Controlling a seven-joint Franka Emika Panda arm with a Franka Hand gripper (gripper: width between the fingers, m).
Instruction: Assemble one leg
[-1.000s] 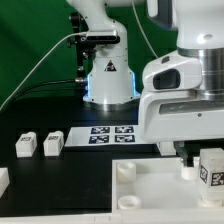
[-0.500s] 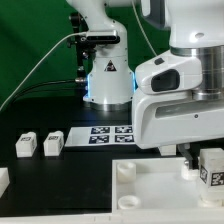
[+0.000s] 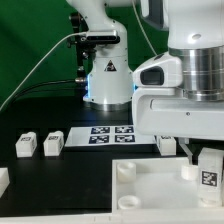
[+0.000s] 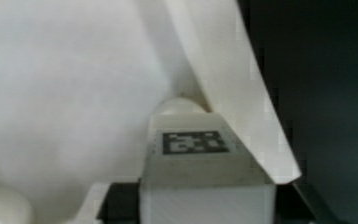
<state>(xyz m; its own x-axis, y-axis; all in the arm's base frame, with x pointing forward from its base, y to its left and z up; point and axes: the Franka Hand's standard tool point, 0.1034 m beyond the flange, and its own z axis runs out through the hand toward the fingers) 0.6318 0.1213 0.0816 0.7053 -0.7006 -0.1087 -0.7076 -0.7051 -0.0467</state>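
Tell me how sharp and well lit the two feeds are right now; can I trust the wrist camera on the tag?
Wrist view: soft focus throughout; the leg shows its tag only as a fuzzy pattern, and the white panel is washed out, almost textureless. Exterior view: evenly lit and sharper, no strong glare, though the arm blocks much of its right side.

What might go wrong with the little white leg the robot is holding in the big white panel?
1. The leg in the hand stands in a corner hole of the panel. If it is turned off-centre, it may tilt or jam.
2. That spot is near the panel's edge, so if the grip slips, the leg could tumble onto the table.
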